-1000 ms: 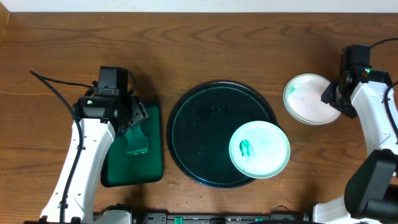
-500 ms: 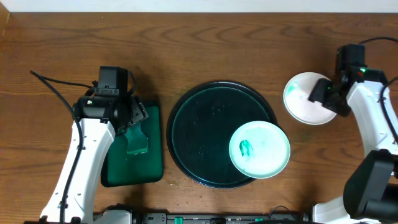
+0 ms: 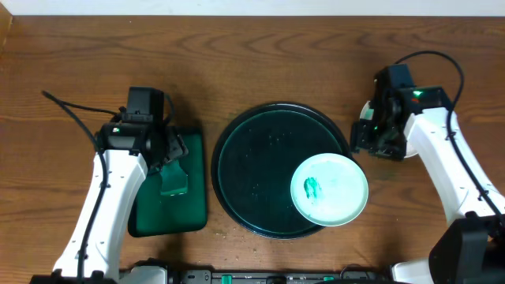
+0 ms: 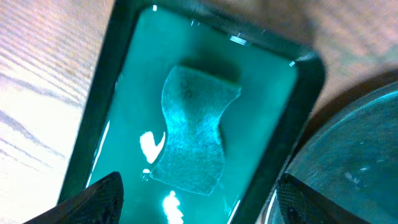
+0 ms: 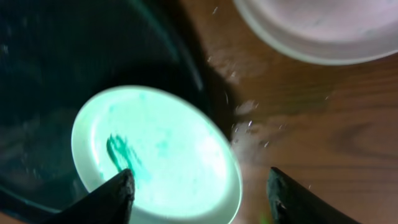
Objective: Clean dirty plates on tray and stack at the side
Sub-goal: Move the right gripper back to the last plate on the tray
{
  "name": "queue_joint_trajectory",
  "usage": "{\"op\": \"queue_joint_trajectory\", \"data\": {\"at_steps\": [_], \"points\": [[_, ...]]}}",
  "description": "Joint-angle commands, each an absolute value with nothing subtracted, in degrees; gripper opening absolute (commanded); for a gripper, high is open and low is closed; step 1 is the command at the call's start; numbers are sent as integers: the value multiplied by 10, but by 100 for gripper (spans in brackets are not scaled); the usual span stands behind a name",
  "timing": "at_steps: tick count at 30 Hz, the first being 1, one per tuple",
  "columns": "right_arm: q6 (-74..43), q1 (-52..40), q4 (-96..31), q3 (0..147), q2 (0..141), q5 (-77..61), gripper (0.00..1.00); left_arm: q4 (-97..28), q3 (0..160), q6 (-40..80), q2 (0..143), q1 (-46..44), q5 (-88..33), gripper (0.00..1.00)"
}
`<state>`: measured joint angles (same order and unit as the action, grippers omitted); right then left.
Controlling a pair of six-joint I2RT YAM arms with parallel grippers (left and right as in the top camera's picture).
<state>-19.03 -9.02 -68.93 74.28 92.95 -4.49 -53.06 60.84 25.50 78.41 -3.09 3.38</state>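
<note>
Right arm: shifted left since a second ago, now covering most of the clean plate stack at the upper right of the desk. Right tool: spread wide, empty, hanging above the edge of the dirty plate, not touching it. Dirty plate: lower right of the tray, overhanging the rim, teal smear left of centre; unmoved. Left tool: spread wide, empty, above the sponge in the small green tray; unmoved.
</note>
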Motion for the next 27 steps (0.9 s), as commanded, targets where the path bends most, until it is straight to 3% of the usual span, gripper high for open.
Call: {"op": "queue_joint_trajectory", "data": {"at_steps": [1,6,11,27], "points": [[-200,-121,-702,750,922,-50,65,-530,597,252,807,-30,37,79],[-292,-148,-757,747,922,-31,52,-528,597,252,842,-30,37,79],[-336,-161,-808,730,922,7,48,-522,597,252,868,-30,37,78],[-388,-163,-739,595,922,10,56,-500,597,252,871,-30,37,78]]}}
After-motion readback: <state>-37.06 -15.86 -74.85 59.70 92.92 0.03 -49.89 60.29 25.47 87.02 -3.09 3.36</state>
